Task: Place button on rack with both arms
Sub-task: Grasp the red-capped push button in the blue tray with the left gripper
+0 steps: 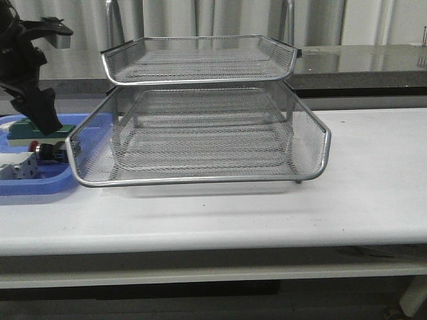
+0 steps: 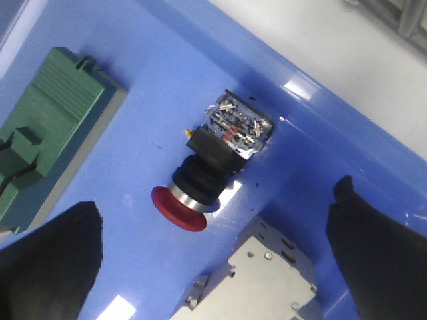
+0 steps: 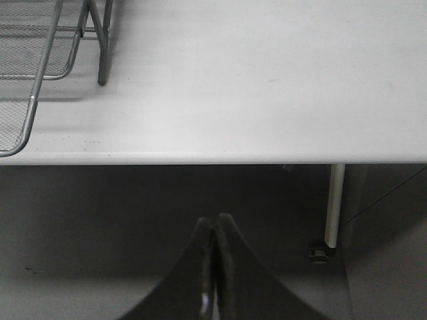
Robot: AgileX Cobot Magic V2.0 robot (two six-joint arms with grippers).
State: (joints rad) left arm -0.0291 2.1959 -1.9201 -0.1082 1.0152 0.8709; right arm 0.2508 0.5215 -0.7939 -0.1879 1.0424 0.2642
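The button (image 2: pixel 212 167) lies on its side in the blue tray (image 2: pixel 347 147) left of the rack (image 1: pixel 200 133), partly hidden in the front view by the rack, the left gripper's fingers apart above it; the right gripper (image 3: pixel 215 267) is closed off the bench (image 3: pixel 267 80).

Red-headed button (image 2: pixel 212 163) lies sideways left of the silver rack (image 1: pixel 200 120).

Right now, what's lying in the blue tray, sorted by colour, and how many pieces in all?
Red-headed: 1, the button
Green: 1, the green block
White: 2, the white block and another white piece by the green block
Total: at least 4 pieces in the blue tray
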